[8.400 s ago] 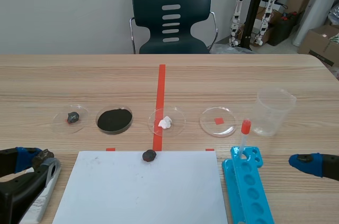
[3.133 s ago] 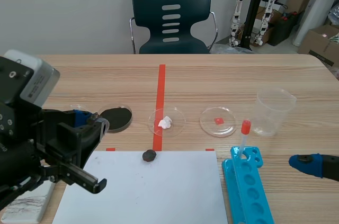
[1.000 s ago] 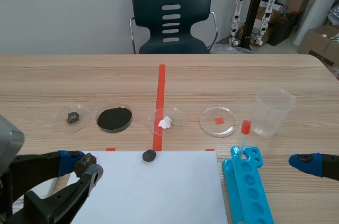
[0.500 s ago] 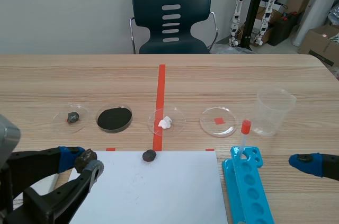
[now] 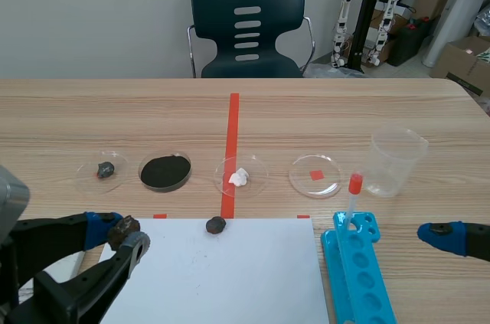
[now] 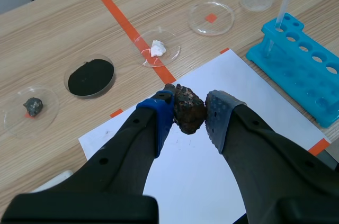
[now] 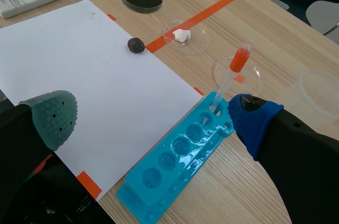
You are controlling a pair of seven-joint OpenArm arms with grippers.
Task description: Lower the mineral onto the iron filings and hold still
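My left pincer [image 6: 189,118] is clamped on the rough dark mineral [image 6: 186,106] over the near left corner of the white paper [image 5: 222,270], well short of the dish of iron filings [image 6: 91,77]. I judge this the carry: next I go forward over the dish, then sink gently and freeze. My right pincer [image 7: 153,118] stands wide beside the blue rack [image 7: 180,150]. The lump's underside is hidden, and it hangs well above the table.

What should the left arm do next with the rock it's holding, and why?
Probably carry it forward, away from the robot, until it hangs above the dish of iron filings, and only then lower it. The left gripper is shut on the mineral, but it sits over the white paper, while the dish lies farther out, beyond the paper's far edge.
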